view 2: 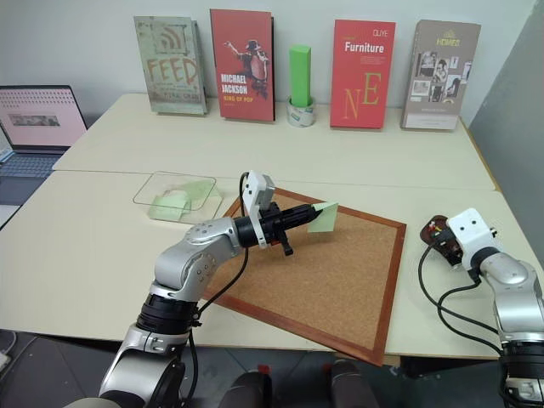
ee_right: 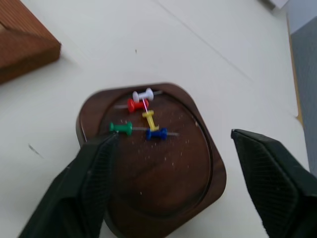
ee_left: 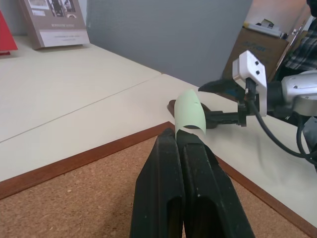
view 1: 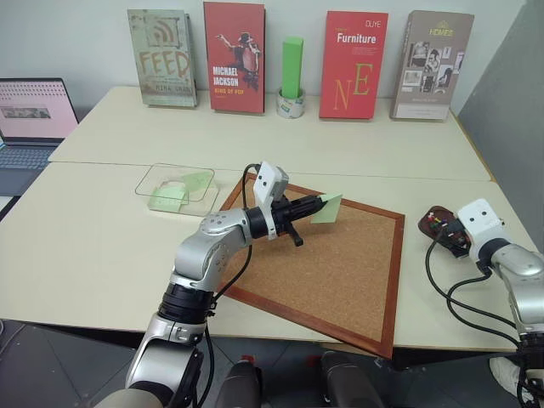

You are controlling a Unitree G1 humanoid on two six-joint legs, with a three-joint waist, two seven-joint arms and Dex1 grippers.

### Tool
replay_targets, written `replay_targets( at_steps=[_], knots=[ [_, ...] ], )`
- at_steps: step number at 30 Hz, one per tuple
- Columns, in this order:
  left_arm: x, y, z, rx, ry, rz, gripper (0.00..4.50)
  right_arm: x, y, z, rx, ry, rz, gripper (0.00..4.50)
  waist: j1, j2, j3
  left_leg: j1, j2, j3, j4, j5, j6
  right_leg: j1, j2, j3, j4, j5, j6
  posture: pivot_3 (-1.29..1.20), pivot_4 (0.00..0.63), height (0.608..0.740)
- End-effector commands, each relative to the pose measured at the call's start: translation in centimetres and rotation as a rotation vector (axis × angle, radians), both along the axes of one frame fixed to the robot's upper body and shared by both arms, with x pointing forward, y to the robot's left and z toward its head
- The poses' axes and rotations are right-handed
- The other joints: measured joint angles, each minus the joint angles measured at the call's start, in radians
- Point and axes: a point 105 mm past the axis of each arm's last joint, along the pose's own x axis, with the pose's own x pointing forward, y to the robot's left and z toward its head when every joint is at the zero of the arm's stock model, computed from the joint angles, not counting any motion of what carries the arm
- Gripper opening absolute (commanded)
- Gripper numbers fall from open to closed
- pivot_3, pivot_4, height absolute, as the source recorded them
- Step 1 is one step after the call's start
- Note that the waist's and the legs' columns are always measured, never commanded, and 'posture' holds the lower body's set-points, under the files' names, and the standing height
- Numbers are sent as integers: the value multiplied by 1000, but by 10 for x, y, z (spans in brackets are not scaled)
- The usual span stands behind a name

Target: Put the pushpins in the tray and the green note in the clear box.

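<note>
My left gripper (view 1: 316, 205) is shut on the green note (view 1: 328, 208), holding it just above the corkboard's far edge; the note (ee_left: 190, 111) curls up from between the closed fingers (ee_left: 163, 173). The clear box (view 1: 144, 182) lies to the left of the board with pale green notes inside. At the right edge of the table, my right gripper (ee_right: 173, 136) stands open over the dark brown tray (ee_right: 168, 183), one finger on each side, holding nothing. Several pushpins (ee_right: 148, 119) lie in the tray's far half: white, red, yellow, green and blue.
A large wood-framed corkboard (view 1: 340, 272) lies across the middle of the table. Four books stand along the back wall, with a tall green block (view 1: 291, 66) in a tape roll between them. A laptop (view 1: 30, 119) sits at the far left.
</note>
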Motion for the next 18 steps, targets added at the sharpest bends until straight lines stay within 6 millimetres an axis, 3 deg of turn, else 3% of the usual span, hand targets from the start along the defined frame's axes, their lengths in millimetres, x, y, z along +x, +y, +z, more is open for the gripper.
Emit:
replay_targets(
  at_steps=[1,5,7,11,13,15,18],
  knots=[
    [-5,21,20,62,-155,42,0,-10,36,56,107,-169,188,4455,-4,0,0,0,0,0,0,0,0,0,0,0,0,0,0,0,150,740],
    [-8,63,18,238,-253,117,0,-31,108,77,300,-157,540,4455,-10,0,0,1,1,0,-1,0,0,0,1,0,1,0,0,0,150,740],
    [-7,79,19,308,-298,148,0,-37,132,82,345,-140,643,4455,-10,1,1,2,2,0,-1,0,0,-1,1,0,3,-1,-1,0,150,740],
    [17,127,33,376,-318,342,0,-46,182,88,406,-60,843,4455,-5,-1,2,2,1,0,1,0,0,-1,1,0,4,-4,-6,0,150,740],
    [36,163,40,469,-318,495,0,-49,212,86,404,12,967,4455,6,-1,2,2,1,0,2,0,0,-1,1,-1,5,-4,-6,0,150,740],
    [49,187,44,541,-318,605,0,-51,230,82,396,71,1039,4455,1,-1,2,1,1,0,2,0,0,-2,0,-1,5,-4,-6,0,150,740],
    [62,205,48,582,-304,695,0,-51,241,79,381,108,1082,4455,0,-1,2,-1,2,0,1,0,0,-6,1,-2,9,-2,-2,0,150,740]
  ],
)
